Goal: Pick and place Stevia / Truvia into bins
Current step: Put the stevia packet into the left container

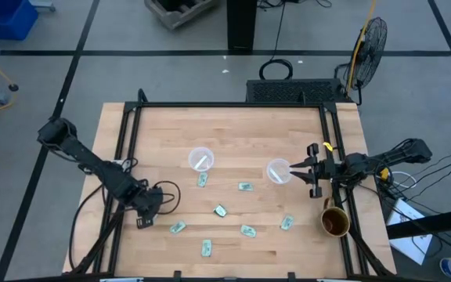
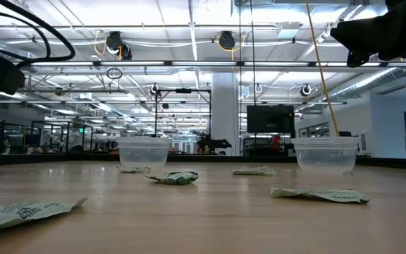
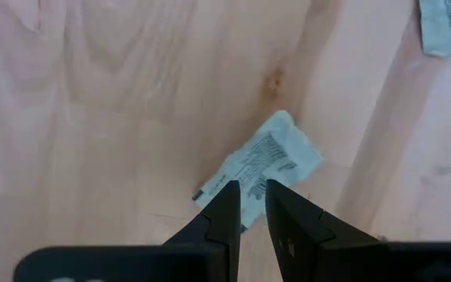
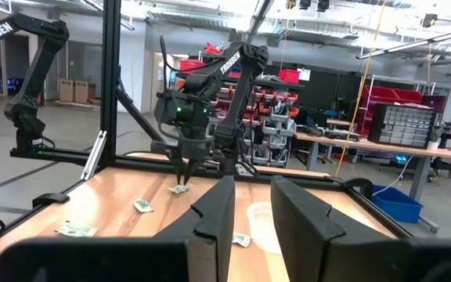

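A brown mug [image 1: 335, 222] stands at the lower right of the high view, at the desk [image 1: 233, 129] edge just below the right arm. A black fan [image 1: 369, 39] stands off the desk at the upper right, and cables loop beside the left arm at the lower left.

Two clear cups sit mid-desk: the left cup [image 1: 200, 159] shows a narrow white strip, while the right cup [image 1: 279, 171] has contents too faint to make out. In the low view the same cups [image 2: 144, 152] [image 2: 324, 154] stand upright on the far part of the desk.

Loose packets [image 1: 245, 187] lie scattered across the lower middle of the high view, all flat on the wood and apart from each other; one [image 1: 203, 179] lies just below the left cup. In the low view several show crumpled, and one at the lower left [image 2: 27, 211] is cut off by the frame edge.

The left hand [image 1: 143, 220] is low at the lower left, over a packet [image 3: 261, 167]; its fingers [image 3: 224, 205] are narrowly parted, tips at the packet's edge, and whether they touch it cannot be told. The right hand [image 1: 297, 170] hovers well above the right cup, fingers [image 4: 216, 204] slightly apart and holding nothing visible.
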